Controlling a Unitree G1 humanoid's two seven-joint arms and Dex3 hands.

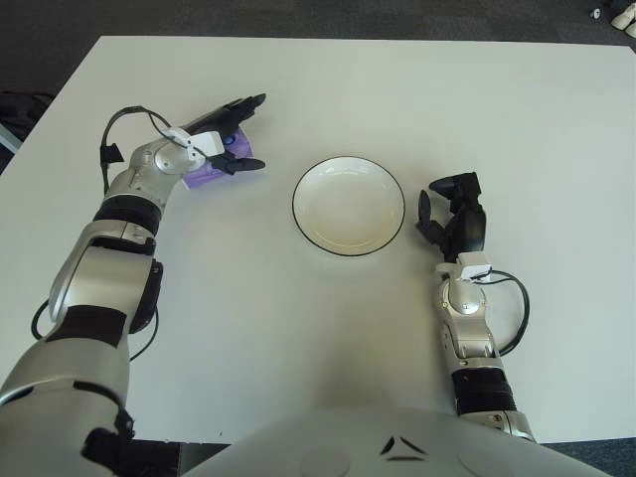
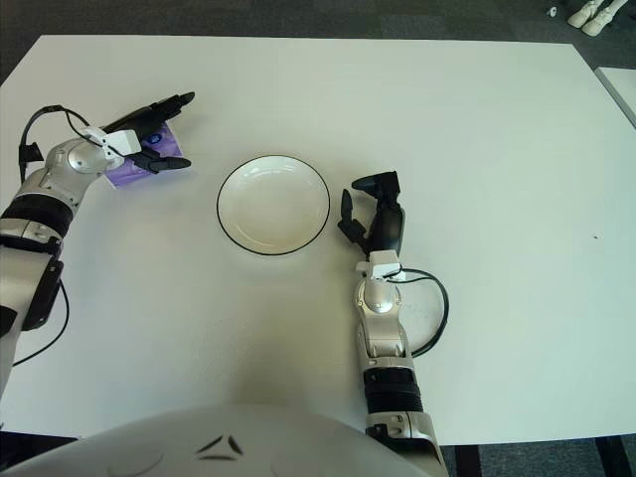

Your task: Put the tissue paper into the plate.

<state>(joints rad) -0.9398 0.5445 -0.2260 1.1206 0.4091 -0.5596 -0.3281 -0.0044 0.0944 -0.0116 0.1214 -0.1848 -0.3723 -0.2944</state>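
A purple tissue pack [image 1: 205,174] lies on the white table, left of the plate. My left hand [image 1: 238,137] is at the pack, turned on its side. Its long fingers [image 1: 241,106] stretch over the pack's far side and the thumb [image 1: 241,166] lies along the near side. The fingers are spread, not clamped, and the pack sits on the table. The white plate [image 1: 349,206] with a thin black rim stands empty at the middle. My right hand [image 1: 452,214] shows just right of the plate, its fingers loosely curled and holding nothing.
The white table [image 1: 397,89] reaches well beyond the plate on all sides. Its far edge meets dark carpet. A black cable loops beside each wrist [image 1: 515,308].
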